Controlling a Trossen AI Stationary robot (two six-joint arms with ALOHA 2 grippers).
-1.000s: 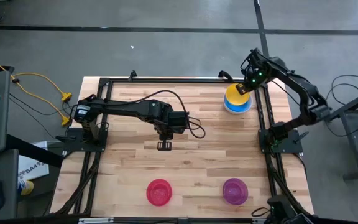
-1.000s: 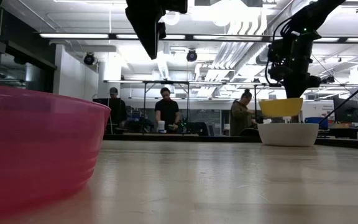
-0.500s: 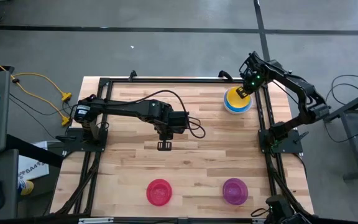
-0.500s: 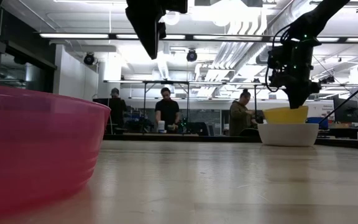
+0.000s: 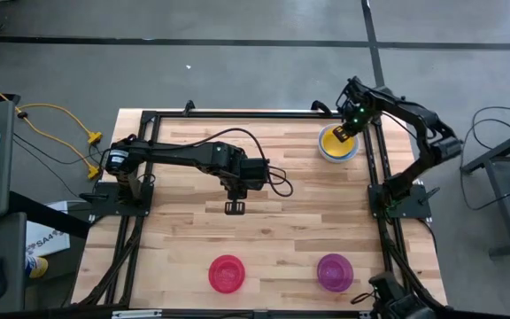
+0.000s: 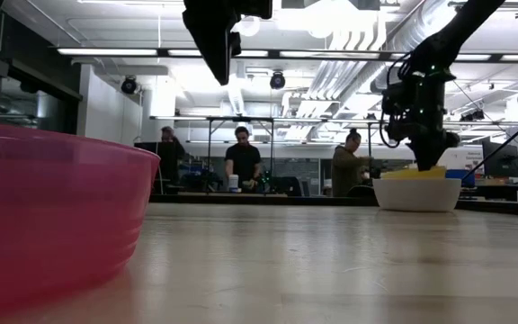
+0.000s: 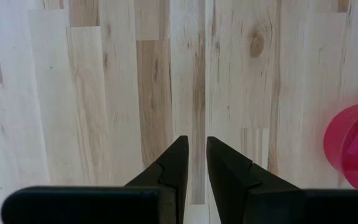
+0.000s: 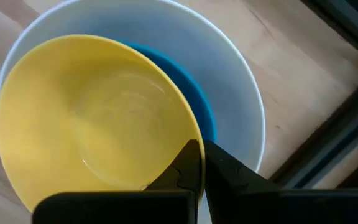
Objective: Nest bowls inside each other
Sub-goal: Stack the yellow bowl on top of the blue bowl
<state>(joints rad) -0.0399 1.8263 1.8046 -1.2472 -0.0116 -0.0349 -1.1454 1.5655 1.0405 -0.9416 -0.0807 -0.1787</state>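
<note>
A white bowl [image 8: 235, 74] stands at the table's far right with a blue bowl [image 8: 194, 93] inside it. A yellow bowl [image 8: 92, 118] sits low in these two, and my right gripper [image 8: 202, 144] is shut on it. In the low view only the yellow bowl's rim [image 6: 427, 172] shows above the white bowl [image 6: 416, 194]. My left gripper [image 5: 235, 206] hangs over the middle of the table, its fingers [image 7: 179, 155] a narrow gap apart with nothing between them. A pinkish-red bowl [image 5: 227, 273] and a purple bowl [image 5: 335, 271] stand near the front edge. My right gripper pinches the yellow bowl's rim [image 8: 190, 124] on the side toward the table's right edge, one finger inside the bowl and one outside. The fingers come from above, pointing down. The bowl sits sunk into the blue and white bowls, shifted off their centre.
A black frame rail [image 5: 375, 159] runs along the table's right edge close to the stacked bowls. The pinkish-red bowl [image 6: 43, 216] fills the low view's left foreground. Bare wood lies between my left gripper and the front bowls. People stand in the room behind the table.
My right gripper has gone down with the yellow bowl. The bowl hung clear above the white bowl a second ago and now sits down inside it, with only its rim showing above.
</note>
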